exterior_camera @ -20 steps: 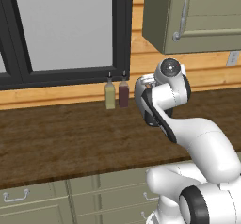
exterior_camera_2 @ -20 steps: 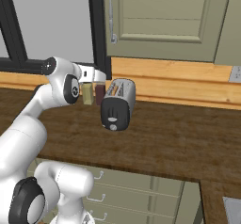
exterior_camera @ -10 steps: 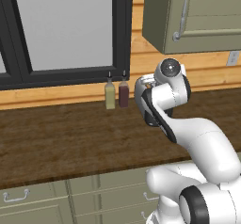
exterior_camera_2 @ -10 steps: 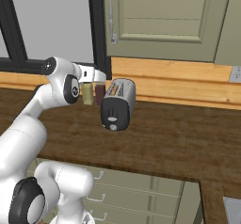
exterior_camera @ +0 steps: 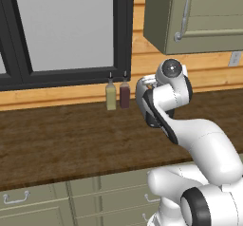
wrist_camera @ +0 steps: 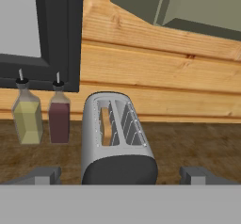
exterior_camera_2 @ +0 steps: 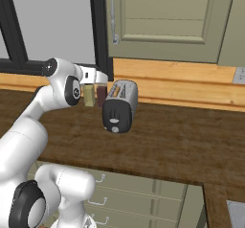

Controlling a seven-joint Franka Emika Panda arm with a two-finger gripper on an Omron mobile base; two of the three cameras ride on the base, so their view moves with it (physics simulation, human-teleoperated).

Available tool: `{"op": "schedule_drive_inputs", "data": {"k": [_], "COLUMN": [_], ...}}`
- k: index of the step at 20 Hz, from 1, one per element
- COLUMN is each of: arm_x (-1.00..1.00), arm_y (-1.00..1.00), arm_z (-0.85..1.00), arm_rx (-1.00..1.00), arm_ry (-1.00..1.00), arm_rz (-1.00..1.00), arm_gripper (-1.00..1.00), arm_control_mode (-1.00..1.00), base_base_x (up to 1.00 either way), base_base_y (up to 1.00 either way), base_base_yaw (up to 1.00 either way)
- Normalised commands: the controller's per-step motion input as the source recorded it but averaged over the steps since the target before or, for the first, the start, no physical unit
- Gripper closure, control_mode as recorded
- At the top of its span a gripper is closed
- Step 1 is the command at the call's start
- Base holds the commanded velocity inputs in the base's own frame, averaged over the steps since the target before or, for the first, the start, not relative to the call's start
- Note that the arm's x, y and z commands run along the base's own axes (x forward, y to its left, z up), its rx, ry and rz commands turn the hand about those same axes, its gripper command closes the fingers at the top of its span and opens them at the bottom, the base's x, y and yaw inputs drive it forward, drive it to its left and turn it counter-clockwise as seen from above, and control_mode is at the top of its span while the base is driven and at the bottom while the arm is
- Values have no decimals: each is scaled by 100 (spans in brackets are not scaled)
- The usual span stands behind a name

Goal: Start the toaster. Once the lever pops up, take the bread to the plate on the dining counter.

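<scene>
The dark wood worktop (exterior_camera_2: 172, 136) runs along the wall, above olive drawer cabinets (exterior_camera: 57, 201). On it stands the toaster (exterior_camera_2: 119, 106). Just beside the toaster, close to the wall, stand a yellow-green bottle (wrist_camera: 27, 116) and a dark red bottle (wrist_camera: 59, 116), side by side.

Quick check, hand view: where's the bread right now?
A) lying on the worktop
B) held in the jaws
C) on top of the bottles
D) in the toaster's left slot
D: a tan slice of bread stands in the left slot of the toaster, with the right slot bare; the fingertips sit wide apart on either side, holding nothing.
</scene>
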Motion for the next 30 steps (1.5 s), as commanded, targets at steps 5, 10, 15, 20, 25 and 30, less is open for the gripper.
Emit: {"op": "schedule_drive_inputs", "data": {"k": [5, 10, 15, 20, 25, 30], "arm_x": [0, 0, 0, 0, 0, 0], "arm_y": [0, 0, 0, 0, 0, 0], "arm_z": [0, 0, 0, 0, 0, 0], "arm_rx": [0, 0, 0, 0, 0, 0], "arm_ry": [0, 0, 0, 0, 0, 0], "arm_rz": [0, 0, 0, 0, 0, 0], "arm_gripper": [-100, -100, -100, -100, -100, -100], "arm_control_mode": [-100, -100, -100, -100, -100, -100], "base_base_x": [0, 0, 0, 0, 0, 0], "base_base_y": [0, 0, 0, 0, 0, 0], "base_base_yaw": [0, 0, 0, 0, 0, 0]}}
